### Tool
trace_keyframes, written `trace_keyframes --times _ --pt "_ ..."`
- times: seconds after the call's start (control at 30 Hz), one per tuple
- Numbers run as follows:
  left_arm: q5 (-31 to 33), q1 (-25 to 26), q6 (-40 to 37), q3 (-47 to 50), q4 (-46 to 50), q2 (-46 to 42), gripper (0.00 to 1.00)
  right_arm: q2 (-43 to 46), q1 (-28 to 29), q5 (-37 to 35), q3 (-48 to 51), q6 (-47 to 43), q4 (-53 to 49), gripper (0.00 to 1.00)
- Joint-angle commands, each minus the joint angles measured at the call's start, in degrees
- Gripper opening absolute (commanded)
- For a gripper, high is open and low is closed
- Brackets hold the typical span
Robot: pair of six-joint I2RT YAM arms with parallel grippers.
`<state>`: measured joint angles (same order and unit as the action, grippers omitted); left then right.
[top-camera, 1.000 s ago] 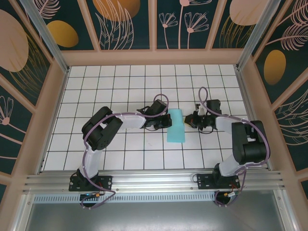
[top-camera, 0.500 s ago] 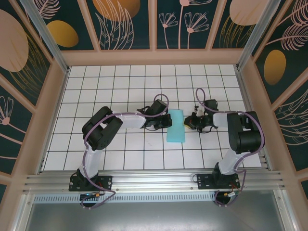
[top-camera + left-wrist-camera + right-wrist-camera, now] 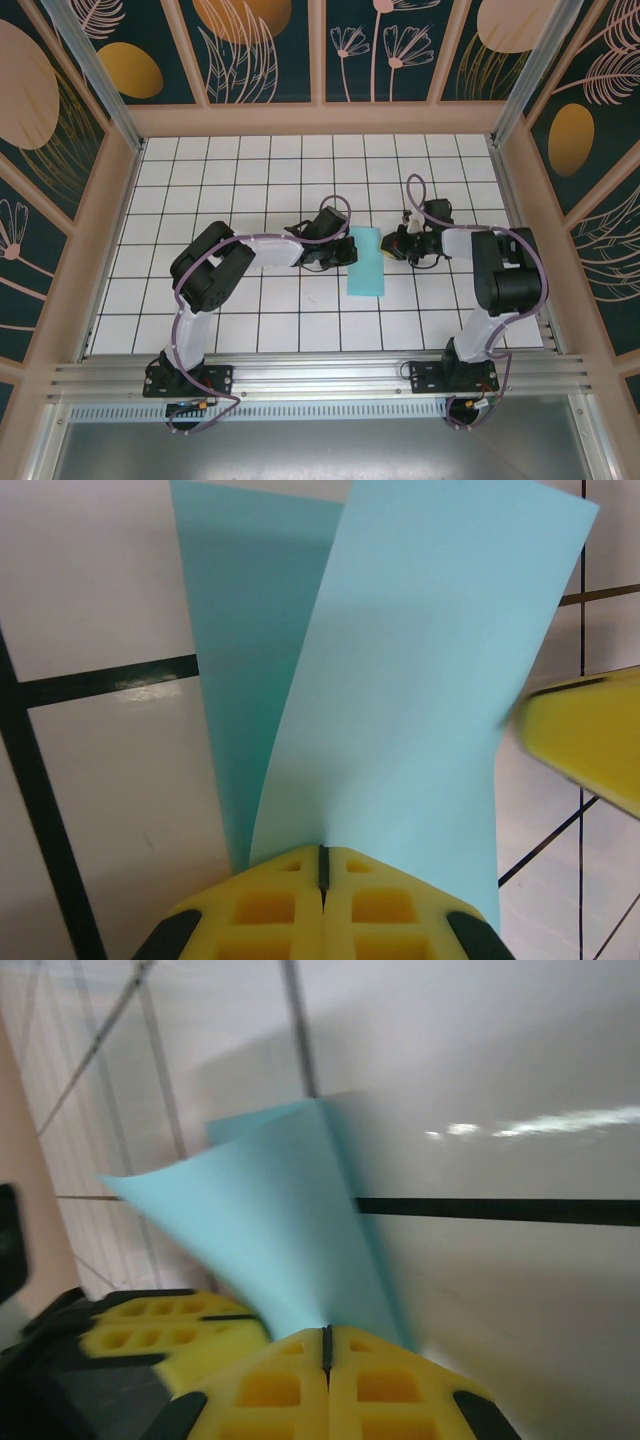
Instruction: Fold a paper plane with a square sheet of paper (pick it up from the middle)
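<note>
Claws are pressed shut on the thin light-turquoise paper sheet (image 3: 366, 265), pinched at its left edge by the left gripper (image 3: 345, 250) and at its right edge by the right gripper (image 3: 392, 250), mid-way across the white gridded table (image 3: 250, 320).

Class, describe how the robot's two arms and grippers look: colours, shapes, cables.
The left arm and right arm have black joints and white link covers, a lilac cable looping along each, on black base plates. The left gripper and right gripper end in yellow pads with square recesses.
</note>
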<state>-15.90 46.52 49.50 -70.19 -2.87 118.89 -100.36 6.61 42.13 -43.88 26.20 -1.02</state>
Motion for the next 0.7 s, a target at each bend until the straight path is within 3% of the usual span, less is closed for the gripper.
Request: trace_keyframes --times 0.0,0.4,0.67 --pt "1.49 0.23 -1.61 1.02 6.31 3.28 0.0 -2.42 -0.27 -5.11 -1.3 -0.74 -3.03 0.04" --pt "1.57 0.23 -2.24 1.16 6.57 3.04 0.0 1.02 -0.25 3.73 -6.98 -0.2 -2.2 0.05" --pt "1.57 0.18 -2.45 1.2 6.74 2.88 0.0 -5.73 -0.34 -0.38 -6.85 -0.47 -1.24 0.05"
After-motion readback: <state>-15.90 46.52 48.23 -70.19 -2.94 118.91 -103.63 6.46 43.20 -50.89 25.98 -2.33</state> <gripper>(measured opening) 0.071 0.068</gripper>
